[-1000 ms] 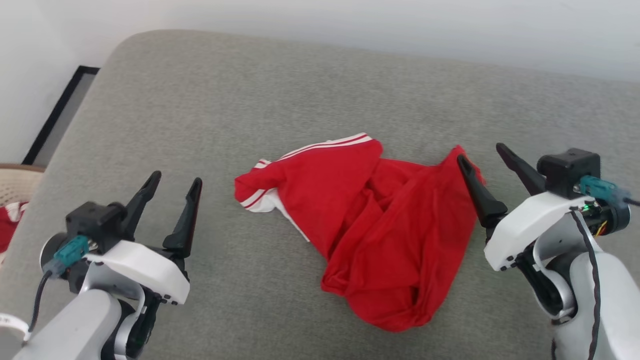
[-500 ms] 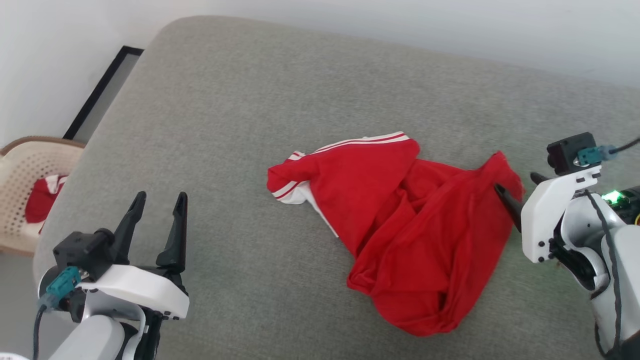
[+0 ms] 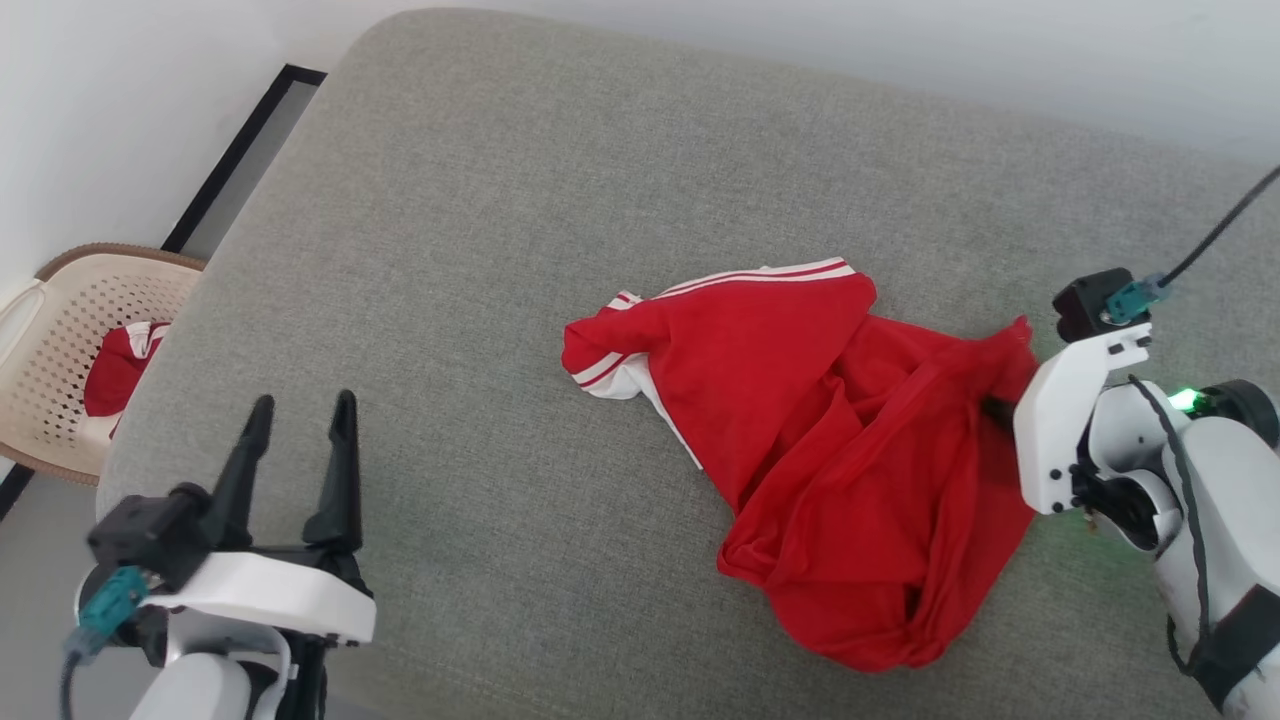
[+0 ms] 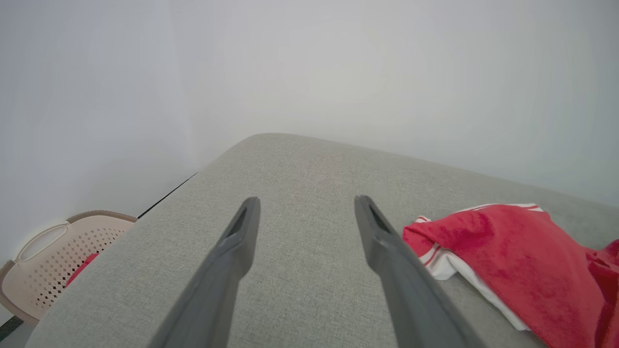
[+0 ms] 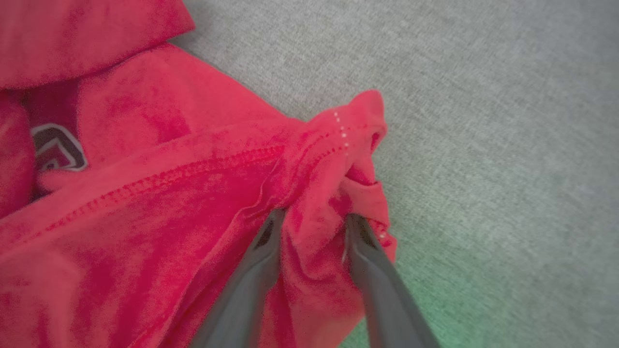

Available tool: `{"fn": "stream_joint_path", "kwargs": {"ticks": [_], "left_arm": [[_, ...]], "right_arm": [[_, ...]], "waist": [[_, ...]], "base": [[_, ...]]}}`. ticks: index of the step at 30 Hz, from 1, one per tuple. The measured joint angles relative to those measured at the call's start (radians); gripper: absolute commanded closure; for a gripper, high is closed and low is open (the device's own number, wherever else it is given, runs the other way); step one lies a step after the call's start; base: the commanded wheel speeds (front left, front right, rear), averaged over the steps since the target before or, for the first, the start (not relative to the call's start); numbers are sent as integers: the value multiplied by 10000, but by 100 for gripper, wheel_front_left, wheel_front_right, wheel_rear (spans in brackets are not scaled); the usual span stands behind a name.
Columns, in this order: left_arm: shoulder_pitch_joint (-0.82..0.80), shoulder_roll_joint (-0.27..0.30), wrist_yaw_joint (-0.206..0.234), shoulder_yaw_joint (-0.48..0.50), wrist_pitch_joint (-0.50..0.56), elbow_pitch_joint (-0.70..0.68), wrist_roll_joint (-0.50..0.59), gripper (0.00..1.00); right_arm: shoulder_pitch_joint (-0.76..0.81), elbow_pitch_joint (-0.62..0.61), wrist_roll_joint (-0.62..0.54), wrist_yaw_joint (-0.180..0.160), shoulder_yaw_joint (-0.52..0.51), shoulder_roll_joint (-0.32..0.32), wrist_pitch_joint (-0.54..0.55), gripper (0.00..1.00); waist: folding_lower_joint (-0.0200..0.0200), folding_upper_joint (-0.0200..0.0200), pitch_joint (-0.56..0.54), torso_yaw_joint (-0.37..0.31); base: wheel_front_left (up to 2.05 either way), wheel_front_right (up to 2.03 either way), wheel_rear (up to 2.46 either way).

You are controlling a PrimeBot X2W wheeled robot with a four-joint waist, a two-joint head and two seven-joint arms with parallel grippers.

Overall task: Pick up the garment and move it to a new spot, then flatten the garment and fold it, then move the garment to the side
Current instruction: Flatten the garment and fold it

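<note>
The crumpled red soft jersey shirt [image 3: 800, 420] with white sleeve panels and striped trim lies heaped on the grey woven cushion [image 3: 550, 200], right of its middle and well clear of the rounded far-left corner. The cloth is limp and deeply creased. The right wrist view shows a stitched hem and part of a black-and-white print [image 5: 53, 147] in a fold.

A second ago the right gripper [image 5: 314, 215] stood wide beside the shirt's right-hand corner. Now its two dark fingers have closed in on that corner, with a bunched fold of hem pressed between them and the fingertips buried in cloth. The heap itself has kept its shape; the head camera has swung.

The left gripper [image 3: 302, 400] hovers spread wide over bare cushion near the front-left edge, touching nothing. Beyond that edge stands a beige perforated plastic basket [image 3: 70, 340].
</note>
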Motion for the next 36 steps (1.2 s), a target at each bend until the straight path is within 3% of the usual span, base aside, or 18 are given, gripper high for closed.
{"fn": "stream_joint_path", "kwargs": {"ticks": [6,14,19,25,28,31,32,33,34,36], "left_arm": [[430,-646,-479,1049,-2,-25,579,0],[849,-1344,-1026,2161,-2,-86,1266,0],[1043,-1618,-1327,2671,-2,-94,1553,0],[1181,-1825,-1546,2984,-2,-92,1848,0],[1202,-1908,-1684,3078,-2,-58,1969,0],[1211,-1967,-1804,3177,-2,0,2046,0],[1207,-1992,-1898,3181,-2,61,2061,0],[1207,-1992,-1898,3181,-2,61,2061,0],[1199,-2002,-1946,3177,-2,84,2079,0],[1165,-1996,-2017,3166,-2,134,2140,0]], "right_arm": [[-267,-105,756,4,642,-426,-186,100],[-23,-1455,1634,4,788,-1691,-94,100],[914,-2508,2000,4,88,-2431,481,100],[2558,-3453,2025,4,-1300,-2798,1411,100],[3650,-3946,1787,4,-2378,-2623,1733,100],[4417,-4345,1453,2,-3126,-1985,1816,100],[4720,-4454,1145,2,-3423,-1544,1804,85],[4720,-4454,1145,2,-3423,-1544,1804,60],[4795,-4489,949,2,-3603,-1352,1732,0],[4814,-4631,539,2,-3852,-1060,1655,0]], "waist": [[0,0,-110,-241],[0,0,-304,-797],[0,0,-381,-1177],[0,0,-446,-1510],[0,0,-485,-1627],[0,0,-485,-1726],[0,0,-475,-1787],[0,0,-475,-1787],[0,0,-473,-1816],[0,0,-468,-1861]], "base": [[0,0,0],[0,0,0],[0,0,0],[0,0,0],[0,0,0],[0,0,0],[0,0,0],[0,0,0],[0,0,0],[0,0,0]]}}
